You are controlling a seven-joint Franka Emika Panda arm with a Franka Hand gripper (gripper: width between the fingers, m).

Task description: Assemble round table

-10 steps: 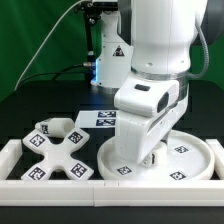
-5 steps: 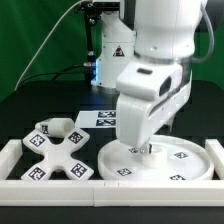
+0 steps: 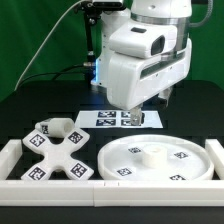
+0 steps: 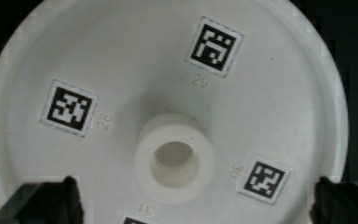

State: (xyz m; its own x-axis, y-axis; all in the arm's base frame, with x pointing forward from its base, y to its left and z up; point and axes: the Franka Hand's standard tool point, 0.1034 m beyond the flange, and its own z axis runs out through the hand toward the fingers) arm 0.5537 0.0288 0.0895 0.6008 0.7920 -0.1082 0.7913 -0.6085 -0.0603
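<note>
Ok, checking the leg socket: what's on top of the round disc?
On the round disc only its tags and a raised centre hub with an empty hole. What lies under it is covered.

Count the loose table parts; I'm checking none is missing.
3: round disc on the exterior view's right, cross base on its left, short leg behind that base.

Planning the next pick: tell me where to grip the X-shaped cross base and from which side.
Take the cross base by one arm, jaws across its narrow width, coming straight down from above. It lies flat, so the arm's two upright sides are probably the only parallel faces the open gripper can span; the full X looks too wide.
</note>
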